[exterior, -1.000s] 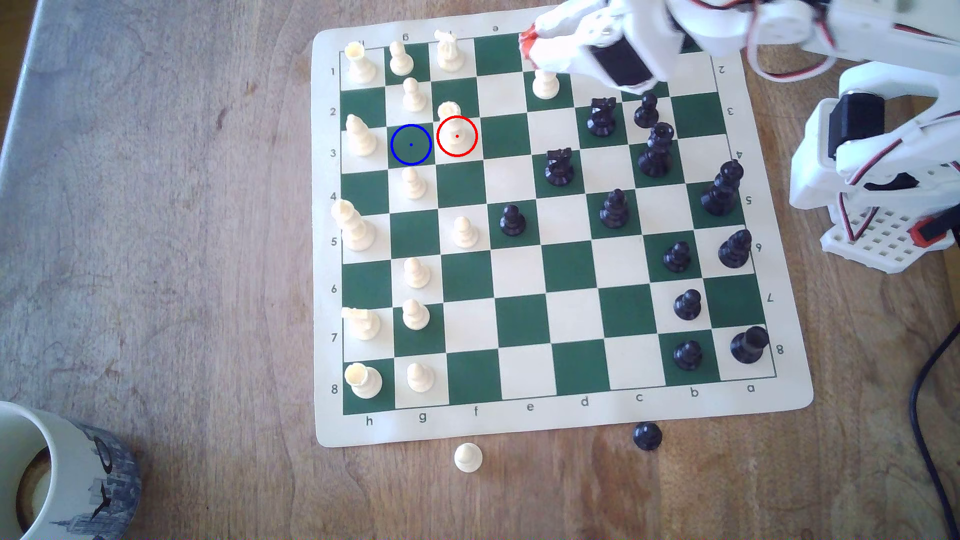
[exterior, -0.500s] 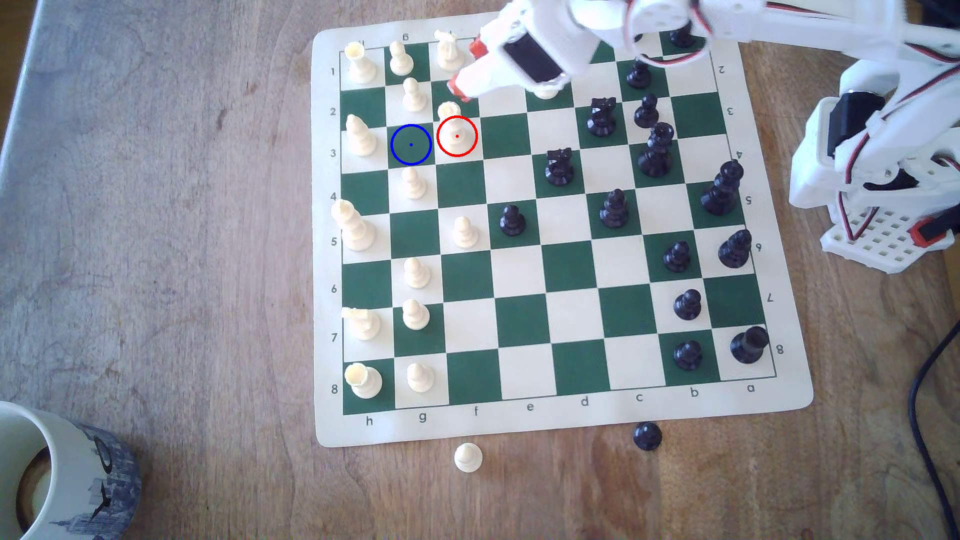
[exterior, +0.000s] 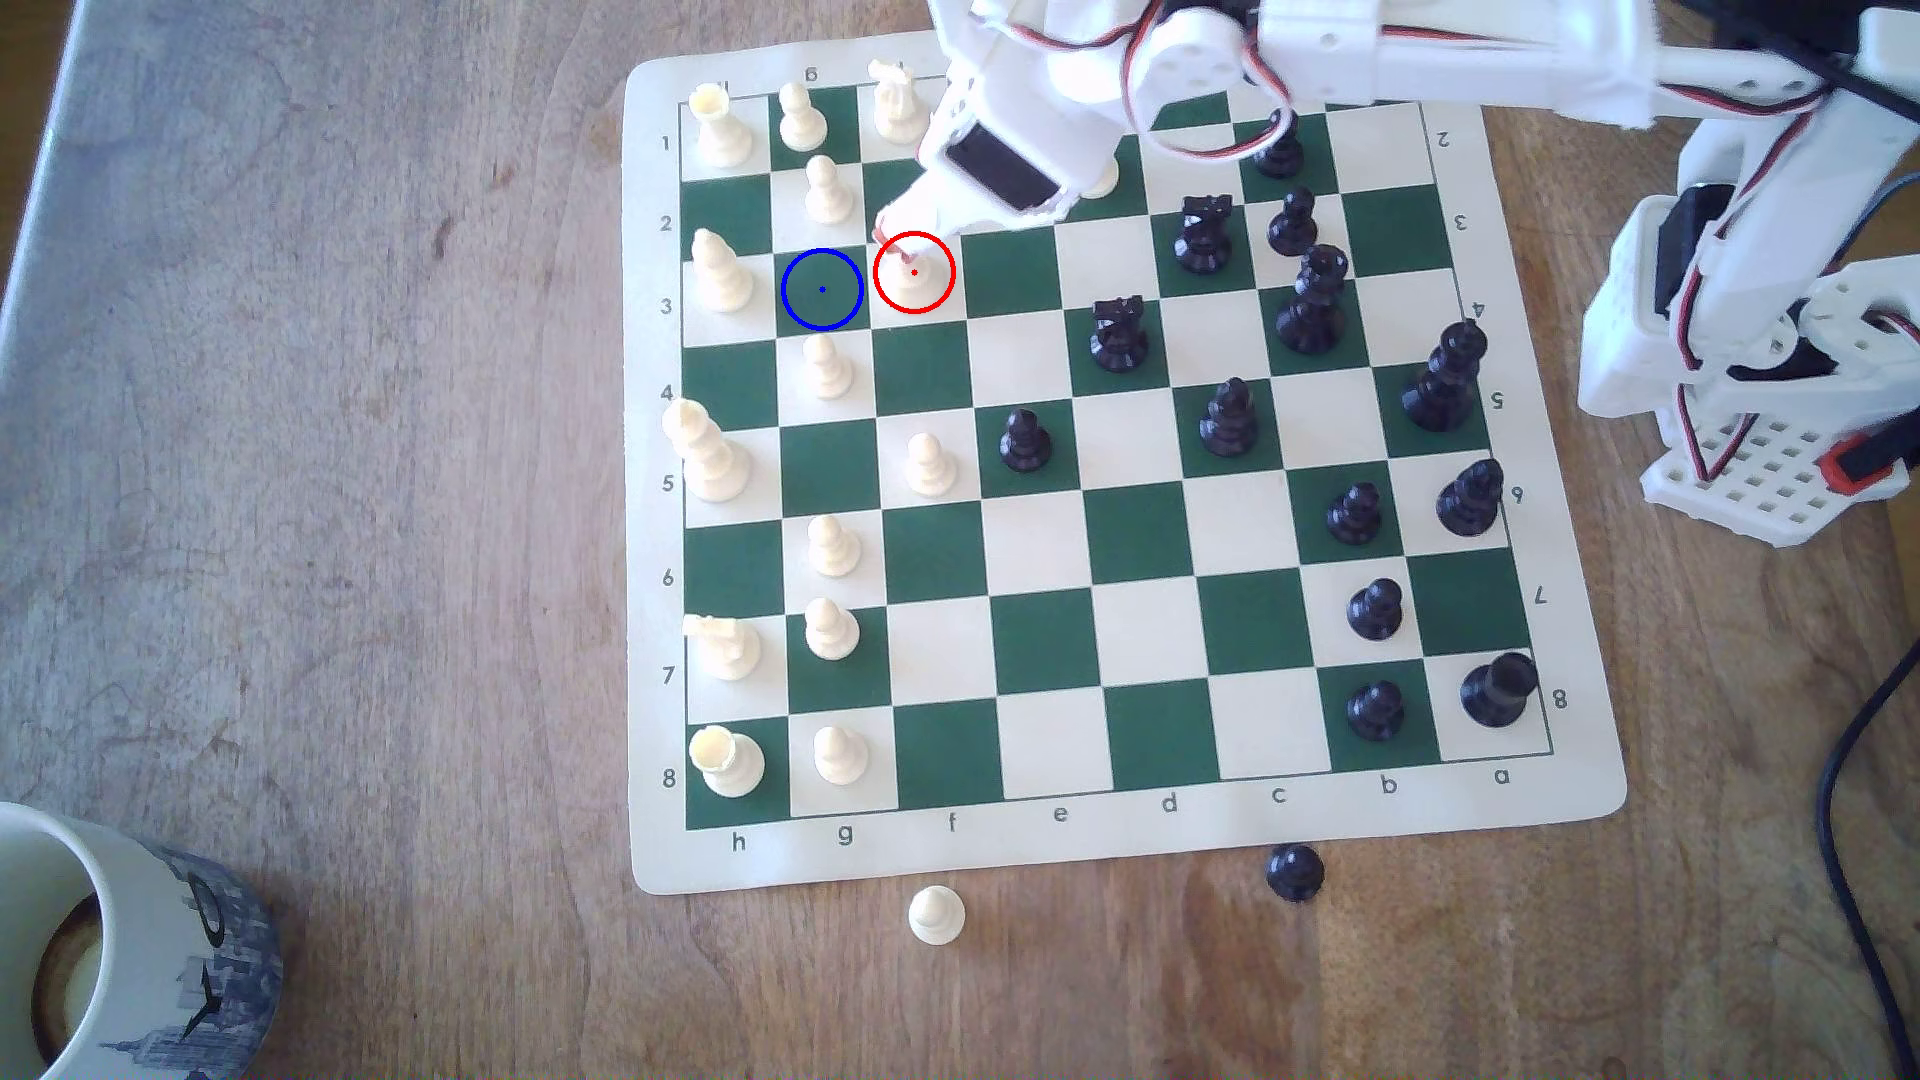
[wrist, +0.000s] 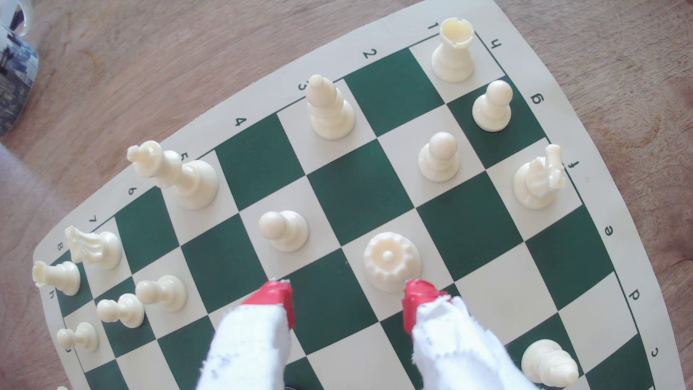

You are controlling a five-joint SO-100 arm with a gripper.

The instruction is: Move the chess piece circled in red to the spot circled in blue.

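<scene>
The chess piece circled in red (exterior: 916, 282) is a cream piece with a wide round base, standing on a light square of the board (exterior: 1049, 623); in the exterior view the arm covers its top. From the wrist its jagged crown (wrist: 392, 260) shows from above. My gripper (exterior: 896, 245) hovers over it and is open (wrist: 345, 300). One red fingertip (wrist: 418, 298) is right beside the crown, and the other fingertip (wrist: 272, 298) is over the neighbouring dark square. The spot circled in blue (exterior: 822, 289) is the bare dark green square just to the exterior view's left of the piece.
Cream pawns (exterior: 828, 192) (exterior: 828, 369) flank the blue spot, with a bishop (exterior: 719, 275) to its left in the exterior view. A knight (exterior: 899, 104) stands behind. Black pieces fill the board's right. Off the board lie a cream pawn (exterior: 936, 914), a black pawn (exterior: 1295, 870) and a mug (exterior: 125, 945).
The arm has swung from the board's top edge toward the exterior view's left and down, bringing the open gripper over the red-circled piece. No piece has moved.
</scene>
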